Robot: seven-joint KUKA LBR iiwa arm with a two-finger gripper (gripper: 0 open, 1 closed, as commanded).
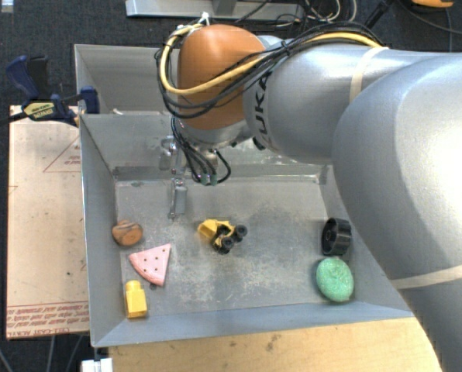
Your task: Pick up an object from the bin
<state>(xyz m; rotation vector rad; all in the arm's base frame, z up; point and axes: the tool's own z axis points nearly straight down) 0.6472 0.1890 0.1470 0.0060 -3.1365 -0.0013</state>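
Grey metal bin (99,231) in the camera view: the gripper (194,169) hangs near the back wall, below the arm's orange cover (212,68). Whether it is spread or pressed together cannot be told. Nearest lies a yellow-and-black toy vehicle (222,235), mid-floor and apart from it. Leftward sit a brown lump (126,232), a pink wedge (152,264) and a yellow block (136,299). At right, a black ring (336,236) lies just beside a green oval (335,278).
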